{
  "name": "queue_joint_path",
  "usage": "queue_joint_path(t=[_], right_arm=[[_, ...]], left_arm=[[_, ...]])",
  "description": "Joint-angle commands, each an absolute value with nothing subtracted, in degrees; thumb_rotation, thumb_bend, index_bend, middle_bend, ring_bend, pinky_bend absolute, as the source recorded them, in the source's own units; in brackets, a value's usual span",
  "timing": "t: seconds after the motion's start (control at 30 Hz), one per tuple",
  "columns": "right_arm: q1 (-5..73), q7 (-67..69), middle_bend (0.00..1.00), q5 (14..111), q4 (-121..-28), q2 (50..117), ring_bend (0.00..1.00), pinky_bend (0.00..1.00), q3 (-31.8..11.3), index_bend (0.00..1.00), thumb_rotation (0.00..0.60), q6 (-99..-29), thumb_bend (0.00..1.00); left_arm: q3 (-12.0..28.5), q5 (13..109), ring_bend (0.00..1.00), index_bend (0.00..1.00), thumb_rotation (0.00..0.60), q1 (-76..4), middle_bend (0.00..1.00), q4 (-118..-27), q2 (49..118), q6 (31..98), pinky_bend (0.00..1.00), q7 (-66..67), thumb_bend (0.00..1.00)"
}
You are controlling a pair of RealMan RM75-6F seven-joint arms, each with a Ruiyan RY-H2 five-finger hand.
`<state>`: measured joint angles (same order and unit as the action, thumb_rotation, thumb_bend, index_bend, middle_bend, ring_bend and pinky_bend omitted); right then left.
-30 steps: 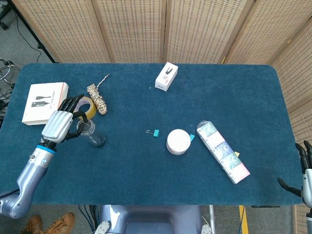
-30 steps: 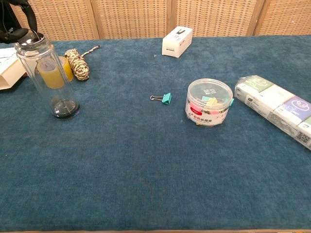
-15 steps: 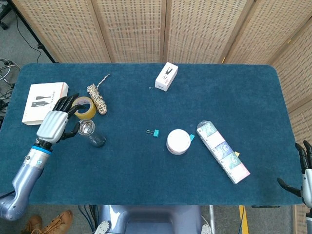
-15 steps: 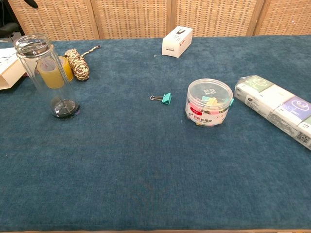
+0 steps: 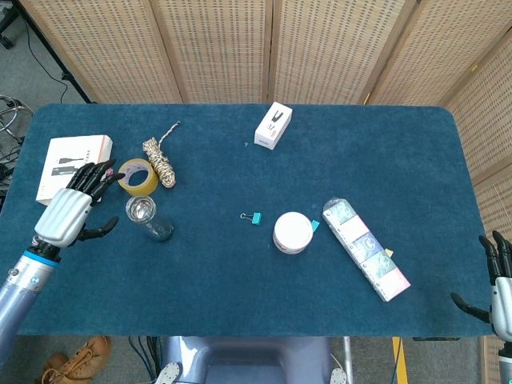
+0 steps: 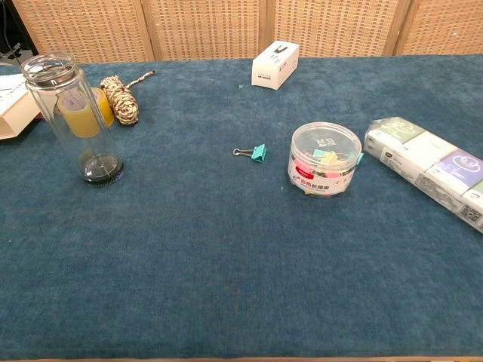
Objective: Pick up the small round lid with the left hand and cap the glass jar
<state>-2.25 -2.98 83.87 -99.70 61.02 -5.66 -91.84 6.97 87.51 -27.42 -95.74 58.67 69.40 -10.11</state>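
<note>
From the head view, my left hand (image 5: 62, 214) sits beside the glass jar (image 5: 144, 214), fingers (image 5: 90, 174) apart and holding nothing; the small round lid (image 5: 140, 210) is not on it; my right hand (image 5: 500, 284) idles, spread, far off. From the chest view, the jar stands tall and narrow on the tabletop (image 6: 226, 249); a careless brush could topple it.

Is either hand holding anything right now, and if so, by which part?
Nothing is held. The left hand is open beside the glass jar, apart from it. The right hand is open and empty at the table's far right edge.
</note>
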Motion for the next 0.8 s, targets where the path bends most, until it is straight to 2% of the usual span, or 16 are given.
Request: queue_joint_path(t=[0.03,0.1,0.23,0.47,0.8], right_arm=[[-2.27,-3.05,0.0,83.82,-99.72,61.0,0.0,0.0,-5.69,0.03,0.6,-91.87,0.0],[-2.28,-3.02,0.0,83.84,-99.76,60.95,0.0,0.0,-5.67,0.03,0.6,-91.87,0.0],[-2.31,-2.91,0.0,83.81,-99.7,60.95,0.0,0.0,-5.69,0.03,0.6,-91.92,0.0],[-2.42,-2.2,0.0,83.6,-99.67,60.63,0.0,0.0,-5.9,0.03,0.6,-92.12,0.0],[-2.6,-1.45,0.0,83.8,-99.78,60.26,0.0,0.0,-5.95,0.03,0.6,-92.48,0.0]], left_arm=[[5.02,89.3,0.0,0.17,0.6,-27.52,0.0,-97.37,56.16,67.55,0.0,-9.45,0.19],[4.74,88.95,0.0,0.17,0.6,-27.99,0.0,-98.46,55.43,66.06,0.0,-8.17,0.09],[5.1,87.01,0.0,0.19,0.6,-28.84,0.0,-100.25,54.84,63.98,0.0,-5.5,0.0],[6.34,83.12,0.0,0.22,0.6,-30.63,0.0,-104.55,53.67,60.75,0.0,-1.35,0.0],[4.93,82.99,0.0,0.23,0.6,-30.34,0.0,-106.12,53.93,59.87,0.0,1.6,0.0]])
